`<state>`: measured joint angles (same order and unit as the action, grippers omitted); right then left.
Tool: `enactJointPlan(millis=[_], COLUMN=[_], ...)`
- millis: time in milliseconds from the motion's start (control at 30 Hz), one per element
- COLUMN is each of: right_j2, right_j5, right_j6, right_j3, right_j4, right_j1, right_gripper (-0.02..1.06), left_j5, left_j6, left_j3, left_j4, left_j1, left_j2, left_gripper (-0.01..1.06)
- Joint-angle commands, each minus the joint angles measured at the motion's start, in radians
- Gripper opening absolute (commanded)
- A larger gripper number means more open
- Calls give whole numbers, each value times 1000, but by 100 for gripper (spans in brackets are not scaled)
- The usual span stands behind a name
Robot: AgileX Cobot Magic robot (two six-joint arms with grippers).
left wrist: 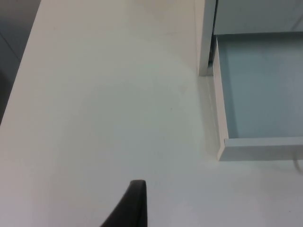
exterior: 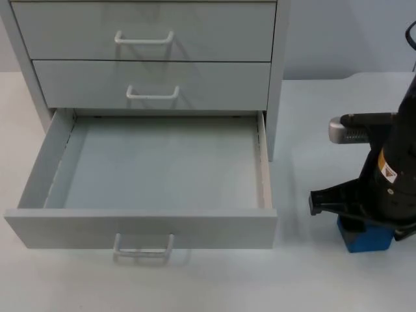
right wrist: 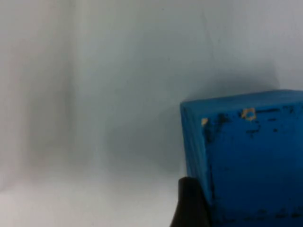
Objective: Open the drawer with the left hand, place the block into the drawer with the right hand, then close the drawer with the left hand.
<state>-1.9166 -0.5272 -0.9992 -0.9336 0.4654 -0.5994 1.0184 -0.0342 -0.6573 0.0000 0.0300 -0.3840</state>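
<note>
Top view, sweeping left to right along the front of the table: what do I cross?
Open grey bottom drawer with its white handle → bare white table top → right gripper down over the blue block.

Pale grey drawers, white desk, one blue block.

The drawer unit (exterior: 279, 78) is light grey, its three handles white; the open bottom drawer (exterior: 140, 229) shows a slightly bluer grey floor inside. The desk (exterior: 312, 279) is plain white, the wall (exterior: 344, 32) beyond it grey. On the right, the block (exterior: 367, 239) is bright blue, scuffed with dark marks and small tan chips, under the black right pincer (exterior: 364, 218), whose arm carries a yellow label and a silver cylinder.
</note>
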Motion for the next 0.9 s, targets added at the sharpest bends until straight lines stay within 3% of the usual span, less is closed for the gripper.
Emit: enactJointPlan(millis=[0, 400, 733, 867], right_j2=[29, 372, 436, 436], right_j5=[-16, -236, -212, -197], right_j6=[4, 270, 313, 383], right_j3=[-5, -5, -3, -3], right_j4=[3, -3, -24, -57], right_j1=[-1, -2, -2, -4], right_gripper=[0, 0, 0, 0], left_j5=[1, 0, -2, -2], left_j6=[-4, -4, -4, -4], left_j3=[-5, -5, -5, -5], left_j4=[0, 5, 10, 12], left_j1=[2, 2, 2, 2], left_j2=[6, 6, 6, 6], left_gripper=[105, 105, 105, 105])
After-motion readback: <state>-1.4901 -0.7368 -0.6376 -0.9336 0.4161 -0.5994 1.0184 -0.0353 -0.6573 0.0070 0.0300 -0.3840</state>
